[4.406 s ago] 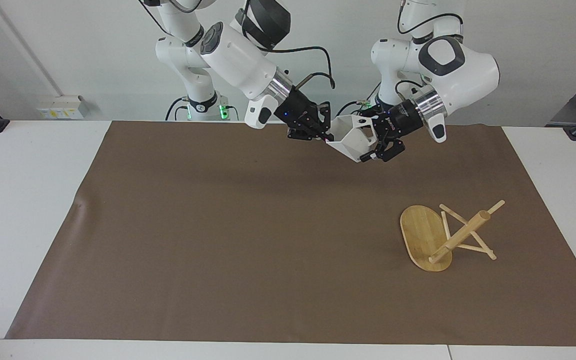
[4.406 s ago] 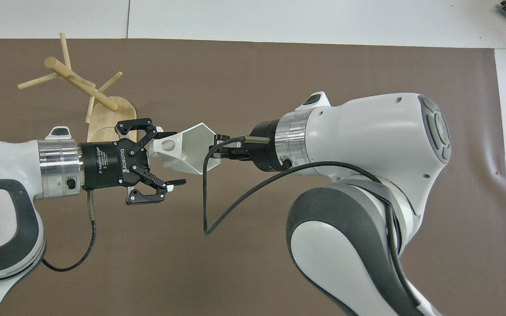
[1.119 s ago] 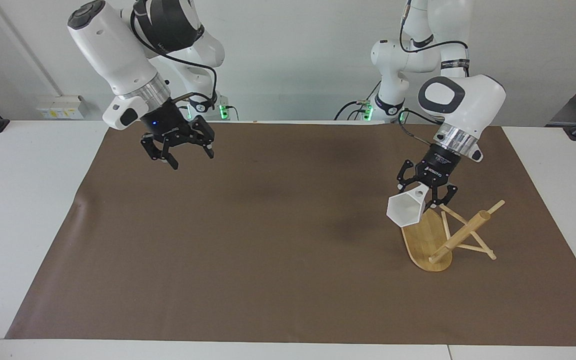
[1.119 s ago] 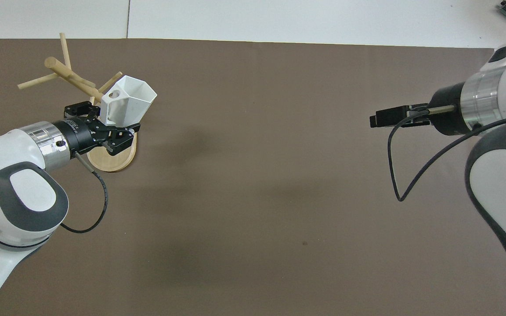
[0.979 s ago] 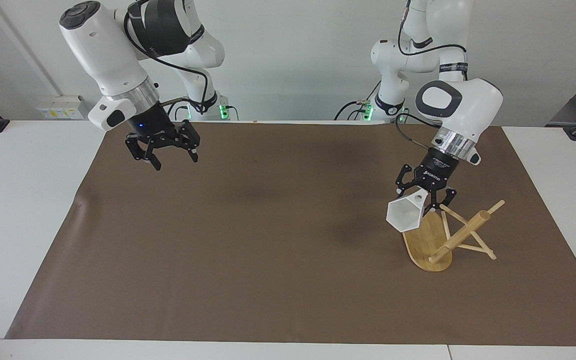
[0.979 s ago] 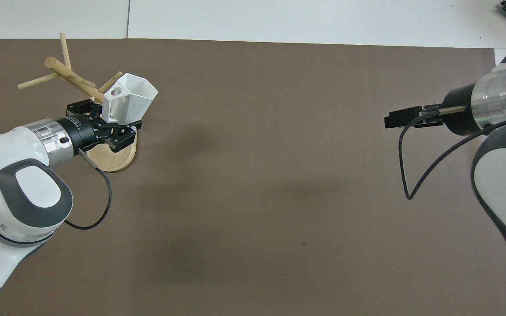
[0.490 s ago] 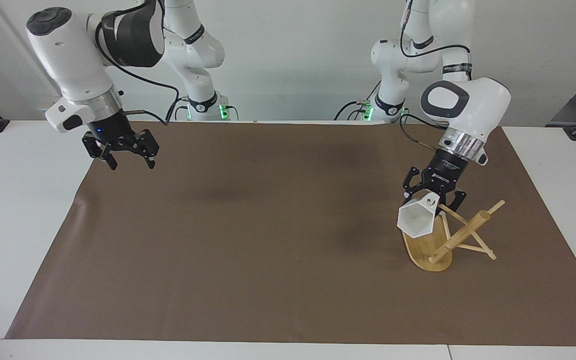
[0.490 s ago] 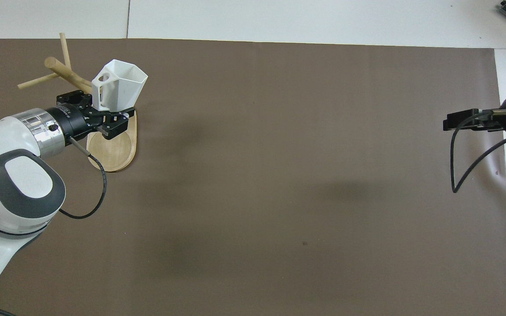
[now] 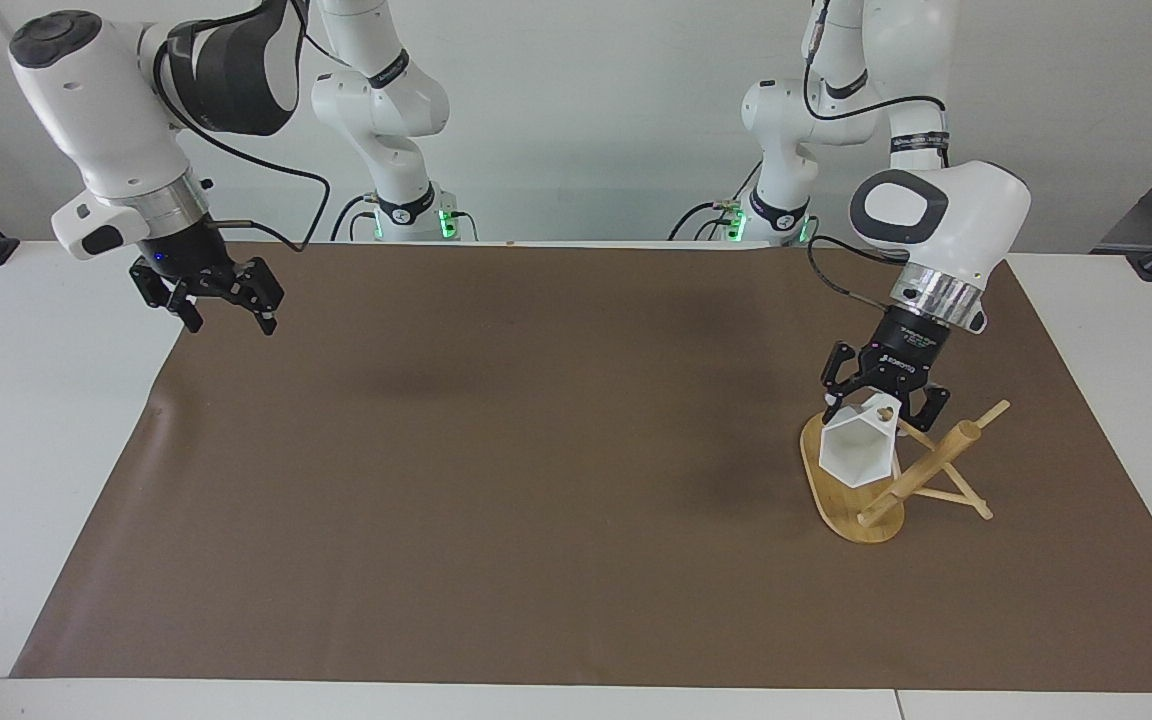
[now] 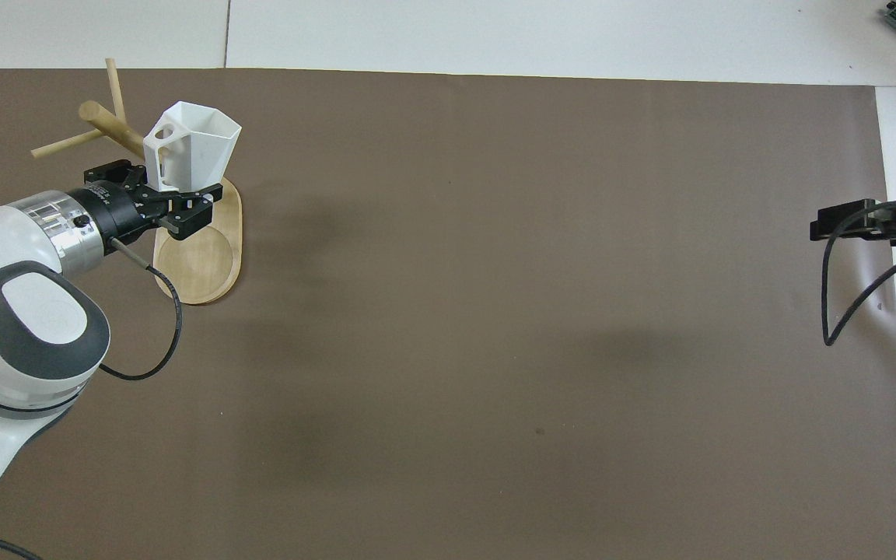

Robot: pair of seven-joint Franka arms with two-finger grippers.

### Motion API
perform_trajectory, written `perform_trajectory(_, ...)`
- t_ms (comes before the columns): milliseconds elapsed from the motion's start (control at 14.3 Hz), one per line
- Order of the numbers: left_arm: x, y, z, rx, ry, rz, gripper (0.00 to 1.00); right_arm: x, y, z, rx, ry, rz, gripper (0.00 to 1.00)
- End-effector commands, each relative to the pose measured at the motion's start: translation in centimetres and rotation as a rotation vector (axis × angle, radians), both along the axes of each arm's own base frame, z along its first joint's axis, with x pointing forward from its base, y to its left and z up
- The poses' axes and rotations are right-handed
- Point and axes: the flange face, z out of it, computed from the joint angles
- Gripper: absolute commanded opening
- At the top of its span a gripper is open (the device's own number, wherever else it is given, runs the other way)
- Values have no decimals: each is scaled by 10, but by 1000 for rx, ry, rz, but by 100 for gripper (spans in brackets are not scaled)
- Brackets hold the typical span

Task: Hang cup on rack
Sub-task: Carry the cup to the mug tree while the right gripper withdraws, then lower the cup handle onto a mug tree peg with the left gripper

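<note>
The white faceted cup (image 9: 856, 455) hangs tilted in my left gripper (image 9: 883, 405), which is shut on its body, not on its pierced handle. The cup is over the oval base of the bamboo rack (image 9: 839, 490), close beside the post (image 9: 926, 468), which slants toward the left arm's end of the table. A thin peg passes right by the handle; I cannot tell if it enters the hole. In the overhead view the cup (image 10: 199, 155) and left gripper (image 10: 159, 192) cover the rack's (image 10: 199, 268) middle. My right gripper (image 9: 226, 318) is open and empty, up over the mat's edge at the right arm's end, and shows edge-on in the overhead view (image 10: 825, 225).
A brown mat (image 9: 496, 480) covers most of the white table (image 9: 26, 420). Thin pegs (image 9: 966, 500) stick out from the rack toward the left arm's end of the table.
The left gripper has carried the cup down and toward the rack's post, now over the base. The right arm has drawn back farther toward its own end of the table.
</note>
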Motion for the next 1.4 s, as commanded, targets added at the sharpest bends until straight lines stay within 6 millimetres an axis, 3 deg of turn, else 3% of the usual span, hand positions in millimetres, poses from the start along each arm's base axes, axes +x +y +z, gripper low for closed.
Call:
perform_trajectory(0,6,1,2,-8,-5,44,0,-9,9,18,-16,47,-59,100)
perform_trajectory(350,6,12,-2,-28,11,110,0,-13,19,65,-45,67,-36,100)
perform_trajectory(699,5,14,-4,-36,17,132,0,-13,22,64,-42,70,-27,100)
perform_trajectory(769,5,12,-3,-28,10,127,45,-12,24,63,-44,64,-21,100)
perform_trajectory(839,5,14,-3,-32,13,137,99,-12,25,61,-51,64,-10,100)
perform_trajectory(1049,5,15,-4,-33,16,140,100,-12,23,61,-59,62,80,100)
perform_trajectory(1329,4,15,-5,-36,32,120,100,-13,25,62,-56,60,68,100)
